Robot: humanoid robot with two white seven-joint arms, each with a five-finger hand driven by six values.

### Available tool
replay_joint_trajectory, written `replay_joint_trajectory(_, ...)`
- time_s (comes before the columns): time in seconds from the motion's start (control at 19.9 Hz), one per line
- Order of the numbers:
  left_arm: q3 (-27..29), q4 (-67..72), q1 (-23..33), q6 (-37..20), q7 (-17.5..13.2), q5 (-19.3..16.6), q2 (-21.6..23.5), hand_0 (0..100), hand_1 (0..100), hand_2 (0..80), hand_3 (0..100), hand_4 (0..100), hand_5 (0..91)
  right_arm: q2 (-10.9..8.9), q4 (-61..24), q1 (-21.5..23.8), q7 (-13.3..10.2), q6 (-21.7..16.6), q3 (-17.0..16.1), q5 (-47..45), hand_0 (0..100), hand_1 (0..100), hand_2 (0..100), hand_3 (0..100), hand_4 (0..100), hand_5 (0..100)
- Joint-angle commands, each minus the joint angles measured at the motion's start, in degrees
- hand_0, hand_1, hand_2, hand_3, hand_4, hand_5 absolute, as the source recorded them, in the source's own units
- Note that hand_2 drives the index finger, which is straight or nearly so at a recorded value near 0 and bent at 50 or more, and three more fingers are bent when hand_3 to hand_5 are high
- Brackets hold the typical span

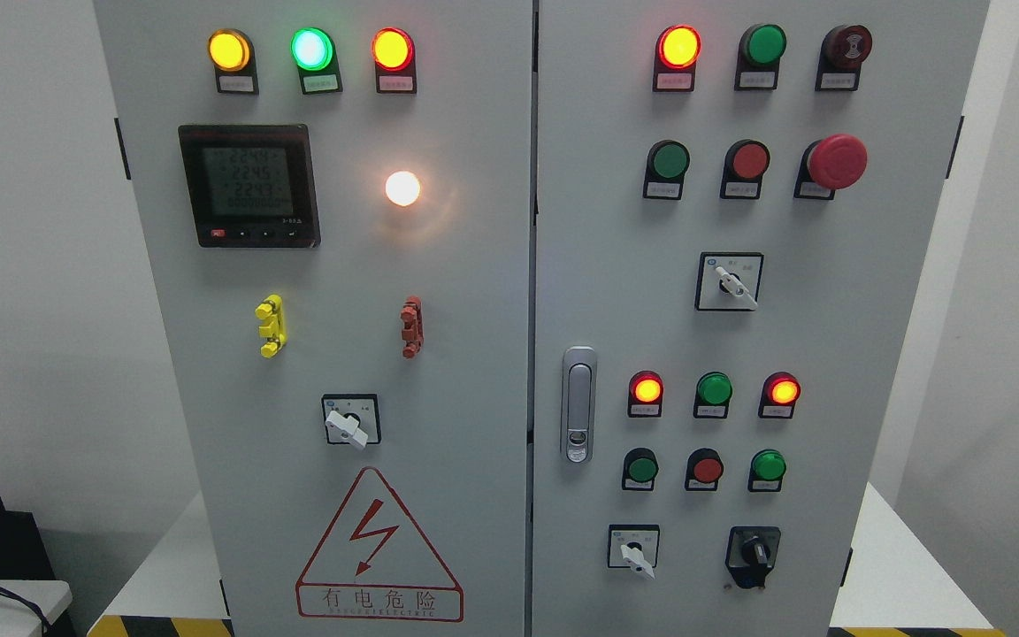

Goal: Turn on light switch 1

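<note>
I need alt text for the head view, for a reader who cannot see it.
A grey two-door electrical cabinet fills the view, with no robot hand visible. The left door carries three lit lamps, a digital meter, a glowing white light and a rotary switch; the right door holds buttons, lamps and a red emergency stop.

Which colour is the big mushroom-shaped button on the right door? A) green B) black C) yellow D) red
D: the big mushroom button sticking out in the upper right of the right door is red; the flat buttons to its left in that row are a green button and a red button. No robot hand is in view.
</note>
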Motion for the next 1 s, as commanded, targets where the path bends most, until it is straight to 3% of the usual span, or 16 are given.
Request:
replay_joint_trajectory(0.0, -8.93, 30.75, -3.93, 2.28, -1.41, -0.25, -0.35, 54, 3, 0.0, 3, 9, 0.0, 0.0, 0.0, 0.0, -0.04, 0.03, 0.0, -0.97, 12, 39, 0, 0, 0, 0)
replay_joint_trajectory(0.2, -18.42, 30.83, -6.74, 11.4, -1.59, -0.08, -2.64, 54, 1, 0.0, 0, 3, 0.0, 0.0, 0.0, 0.0, -0.04, -0.05, 0.0, -0.97, 12, 39, 0, 0, 0, 0)
replay_joint_trajectory(0.4, -19.14, 30.48, -8.68, 17.39, -1.77, -0.34, -3.78, 51, 0, 0.0, 0, 0, 0.0, 0.0, 0.0, 0.0, -0.04, 0.03, 0.0, -0.97, 12, 39, 0, 0, 0, 0)
replay_joint_trajectory(0.95, -20.2, 30.57, -9.92, 18.81, -1.5, -0.25, -4.4, 45, 0, 0.0, 0, 0, 0.0, 0.0, 0.0, 0.0, -0.04, -0.05, 0.0, -0.97, 12, 39, 0, 0, 0, 0)
